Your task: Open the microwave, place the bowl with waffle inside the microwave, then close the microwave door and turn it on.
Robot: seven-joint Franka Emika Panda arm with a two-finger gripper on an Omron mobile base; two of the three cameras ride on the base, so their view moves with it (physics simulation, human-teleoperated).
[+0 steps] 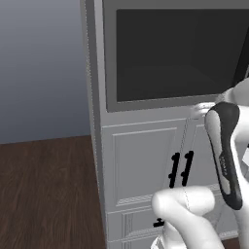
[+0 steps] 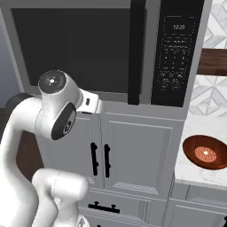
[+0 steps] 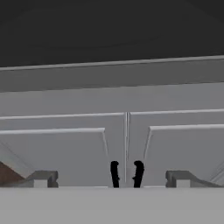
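Observation:
The microwave (image 2: 80, 48) is built into a grey cabinet column, and its dark-glass microwave door (image 1: 180, 53) is shut. A black vertical handle (image 2: 136, 51) runs down the door's right side, next to the keypad panel (image 2: 177, 53). The bowl (image 2: 206, 153), reddish brown with a round waffle in it, sits on the white counter (image 2: 195, 175) right of the column. My gripper (image 3: 111, 179) is open with nothing between its fingers. It points at the grey frame just below the door, level with the door's lower edge and left of the handle.
Two grey cabinet doors with small black handles (image 2: 99, 159) stand under the microwave, and below them is a drawer with a black pull (image 2: 102, 207). Dark wood floor (image 1: 44, 194) lies left of the column. My own arm (image 2: 26, 146) fills the lower left.

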